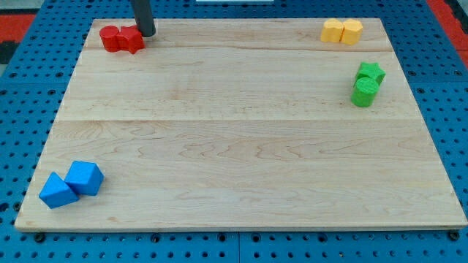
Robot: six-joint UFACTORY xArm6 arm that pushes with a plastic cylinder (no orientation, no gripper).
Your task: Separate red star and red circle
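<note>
Red pair: red circle (110,38) + red star (131,39) touching, counter (234,146) top-left.
My tip (147,33): end effector = bare rod, holds nothing; at star's upper right.
Handling: prob. light, rigid, slides easy; push at seam.

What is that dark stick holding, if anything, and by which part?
Nothing is held: the rod cannot grasp. My tip rests on the board against the view's right side of the red star, which touches the red circle.
</note>
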